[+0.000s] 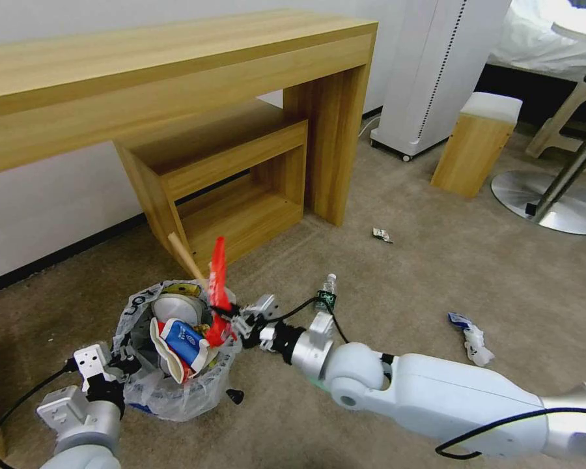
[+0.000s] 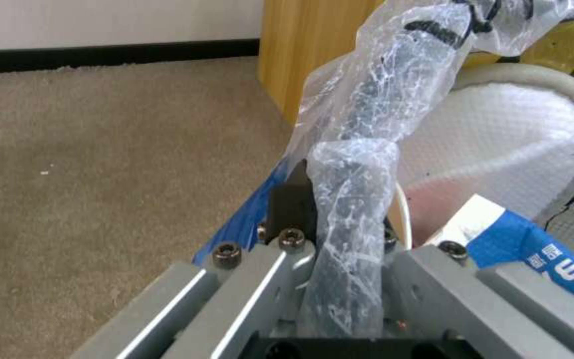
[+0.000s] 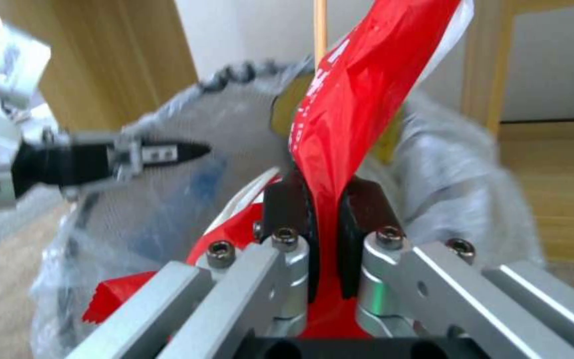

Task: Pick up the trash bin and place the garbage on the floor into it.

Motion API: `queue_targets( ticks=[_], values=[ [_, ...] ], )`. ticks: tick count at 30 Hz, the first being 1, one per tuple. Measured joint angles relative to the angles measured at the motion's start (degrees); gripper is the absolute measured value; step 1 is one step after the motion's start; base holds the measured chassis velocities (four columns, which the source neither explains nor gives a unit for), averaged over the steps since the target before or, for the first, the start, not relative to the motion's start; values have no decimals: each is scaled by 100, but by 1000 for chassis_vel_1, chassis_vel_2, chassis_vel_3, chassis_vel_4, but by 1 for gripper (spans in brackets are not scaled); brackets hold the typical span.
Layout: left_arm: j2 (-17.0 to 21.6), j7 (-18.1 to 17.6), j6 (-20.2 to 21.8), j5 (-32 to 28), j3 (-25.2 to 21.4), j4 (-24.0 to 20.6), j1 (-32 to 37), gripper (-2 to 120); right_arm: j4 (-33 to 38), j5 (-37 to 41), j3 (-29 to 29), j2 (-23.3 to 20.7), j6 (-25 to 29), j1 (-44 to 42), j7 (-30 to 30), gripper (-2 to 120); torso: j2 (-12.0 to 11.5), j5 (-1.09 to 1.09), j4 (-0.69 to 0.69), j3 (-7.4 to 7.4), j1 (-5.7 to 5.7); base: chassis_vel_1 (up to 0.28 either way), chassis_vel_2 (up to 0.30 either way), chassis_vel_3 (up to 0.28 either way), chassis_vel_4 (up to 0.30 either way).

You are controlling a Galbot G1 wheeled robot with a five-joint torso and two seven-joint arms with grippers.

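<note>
The trash bin (image 1: 176, 384), lined with a crinkled plastic bag, stands on the beige carpet floor (image 1: 404, 286) in front of me. It holds a white slipper (image 1: 172, 306), a blue-and-white carton (image 1: 185, 339) and a slanting wooden stick (image 1: 185, 255). My left gripper (image 1: 122, 363) is shut on the bin's bagged rim (image 2: 357, 149). My right gripper (image 1: 231, 320) hovers over the bin's right edge, shut on a long red wrapper (image 3: 360, 89) that stands up from its fingers. On the carpet lie a small bottle (image 1: 326, 294), a white-blue packet (image 1: 472, 335) and a small wrapper (image 1: 382, 234).
A wooden desk (image 1: 176, 71) with a lower shelf unit (image 1: 228, 169) stands just behind the bin. Farther right are a white appliance on casters (image 1: 430, 71), a small wooden stool (image 1: 475, 143) and a round metal chair base (image 1: 553, 198). Open carpet lies to the right.
</note>
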Motion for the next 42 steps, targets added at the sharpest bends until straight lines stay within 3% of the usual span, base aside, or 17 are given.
queue_targets(
  ticks=[14, 28, 30, 33, 42],
  values=[
    [-31, 29, -13, 10, 12, -101, 74, 1, -725, -411, -473, 550, 88, 2, 86, 4, 0, 0, -1, 0, 0, 0, 0, 0, 0],
    [-49, 55, -18, 65, 46, -142, 118, 1, -774, -825, -682, 507, -386, 277, 442, 4, 0, 0, 0, 0, 0, 0, 0, 0, 0],
    [-56, 62, -23, 70, 52, -162, 131, 1, -779, -836, -713, 531, -440, 330, 502, 7, 0, 1, 0, 0, 0, 0, 0, 0, 0],
    [-55, 83, -37, 74, 48, -179, 158, 1, -713, -800, -719, 596, -471, 391, 558, 25, 0, 1, 0, 0, 0, 0, 0, 0, 0],
    [-61, 90, -39, 96, 62, -154, 138, 1, -580, -765, -681, 578, -434, 491, 521, 55, 0, 0, -1, 0, 0, 0, 0, 0, 0]
  ],
)
